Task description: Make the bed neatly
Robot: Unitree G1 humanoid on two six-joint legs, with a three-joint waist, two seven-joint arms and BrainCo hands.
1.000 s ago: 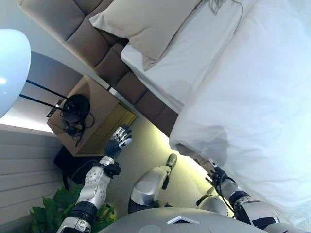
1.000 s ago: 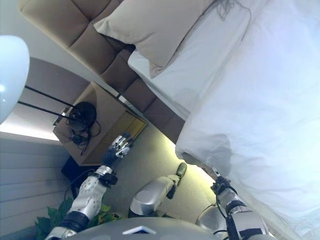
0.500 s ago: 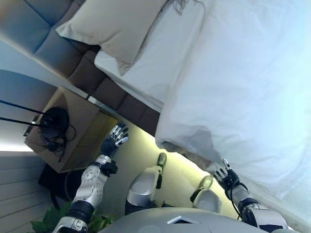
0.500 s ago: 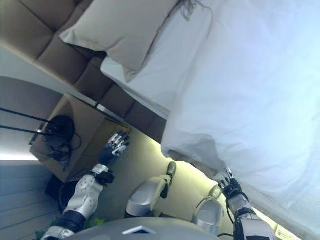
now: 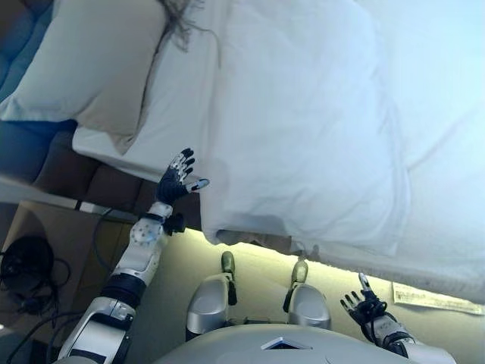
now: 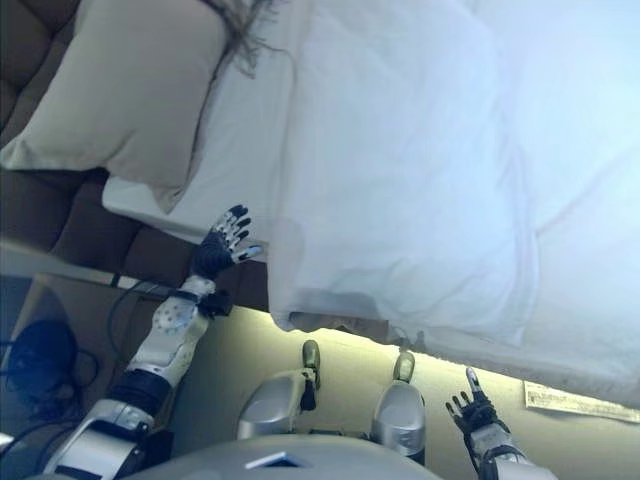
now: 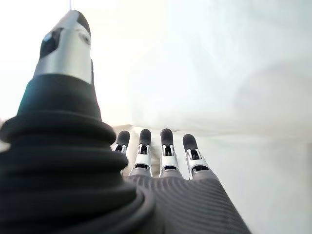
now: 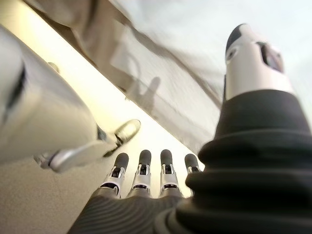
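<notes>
Both eye views show the white duvet (image 5: 303, 129) rumpled across the bed, left hand (image 5: 176, 178) spread empty by its corner. Wrist views show right hand (image 8: 146, 170) likewise open, low; grasp the hem evenly.

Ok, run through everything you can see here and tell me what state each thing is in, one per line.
Left hand: open, fingers spread, raised at the duvet's corner, holding nothing.
Right hand: open, low beside the bed, empty.
Duvet: spread over the bed, lightly wrinkled, edge hanging over the side.
Pillow: lying at the head end, against the headboard.
</notes>
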